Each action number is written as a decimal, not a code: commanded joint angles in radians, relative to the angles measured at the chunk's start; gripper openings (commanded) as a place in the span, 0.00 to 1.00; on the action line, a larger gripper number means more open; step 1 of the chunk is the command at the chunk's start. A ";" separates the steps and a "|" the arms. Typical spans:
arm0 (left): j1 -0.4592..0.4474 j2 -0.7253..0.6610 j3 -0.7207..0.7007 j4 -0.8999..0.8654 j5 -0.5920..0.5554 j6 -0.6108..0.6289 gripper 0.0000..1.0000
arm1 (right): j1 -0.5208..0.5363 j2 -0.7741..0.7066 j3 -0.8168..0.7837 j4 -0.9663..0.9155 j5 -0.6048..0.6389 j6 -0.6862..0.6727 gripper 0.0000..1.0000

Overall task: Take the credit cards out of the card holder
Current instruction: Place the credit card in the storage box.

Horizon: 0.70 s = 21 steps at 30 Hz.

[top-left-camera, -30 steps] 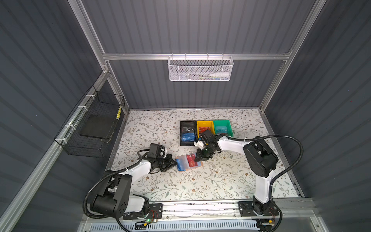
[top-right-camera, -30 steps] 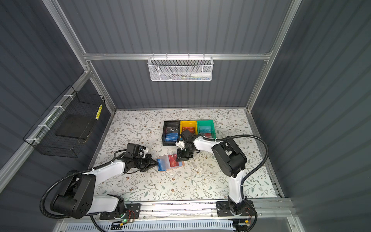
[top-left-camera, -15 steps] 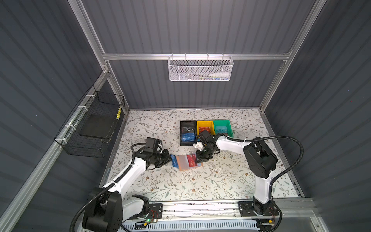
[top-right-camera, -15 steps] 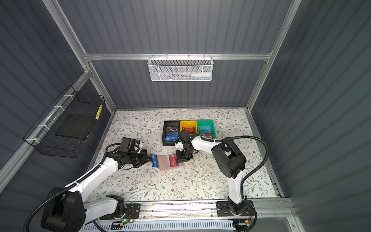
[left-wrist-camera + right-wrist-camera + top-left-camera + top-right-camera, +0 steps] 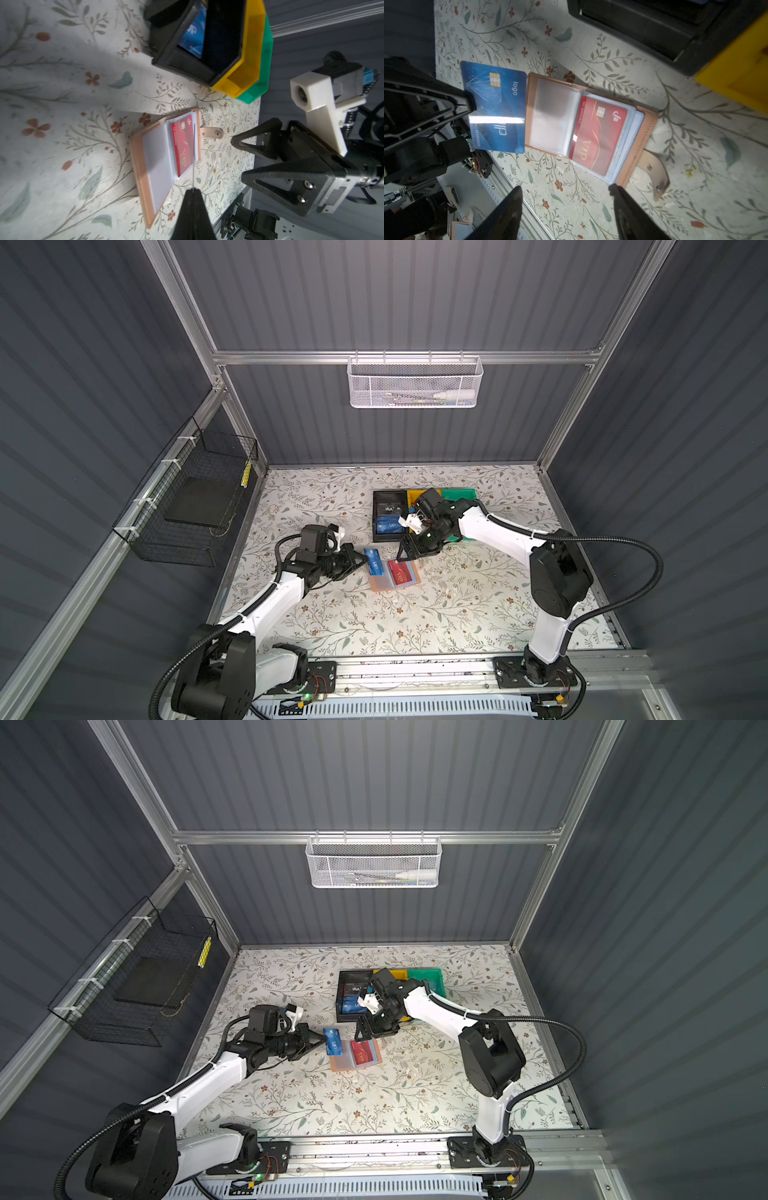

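The peach-pink card holder [image 5: 381, 583] [image 5: 341, 1063] lies open on the floral table. One clear sleeve is empty, and a red credit card [image 5: 400, 572] [image 5: 598, 135] sits in the sleeve beside it. My left gripper [image 5: 363, 559] [image 5: 193, 190] is shut on the long left edge of a blue credit card [image 5: 373, 561] [image 5: 496, 108]. That card is out of the sleeve, next to the holder's left edge. In the left wrist view the blue card [image 5: 194, 155] shows edge-on. My right gripper [image 5: 409, 556] [image 5: 564, 189] stands open above the holder's [image 5: 648, 128] far edge, holding nothing.
A black bin [image 5: 388, 516] with blue cards in it stands just behind the holder. A yellow bin [image 5: 245, 62] and a green bin [image 5: 459, 493] stand beside it. A black wire basket [image 5: 195, 497] hangs on the left wall and a white mesh basket [image 5: 413, 383] on the back wall.
My left gripper has drawn the blue card leftward out of the holder's sleeve and lifted it. My right gripper has opened.
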 commanded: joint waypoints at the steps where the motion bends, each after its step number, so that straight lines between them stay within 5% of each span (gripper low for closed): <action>1: 0.001 -0.007 -0.003 0.187 0.102 -0.049 0.00 | -0.037 0.000 0.028 -0.051 -0.124 -0.043 0.73; 11: -0.075 0.039 -0.098 0.548 0.084 -0.170 0.00 | -0.060 0.044 0.057 0.007 -0.370 -0.031 0.72; 21: -0.140 0.133 -0.120 0.694 0.034 -0.220 0.00 | -0.052 0.055 0.032 0.106 -0.413 0.028 0.58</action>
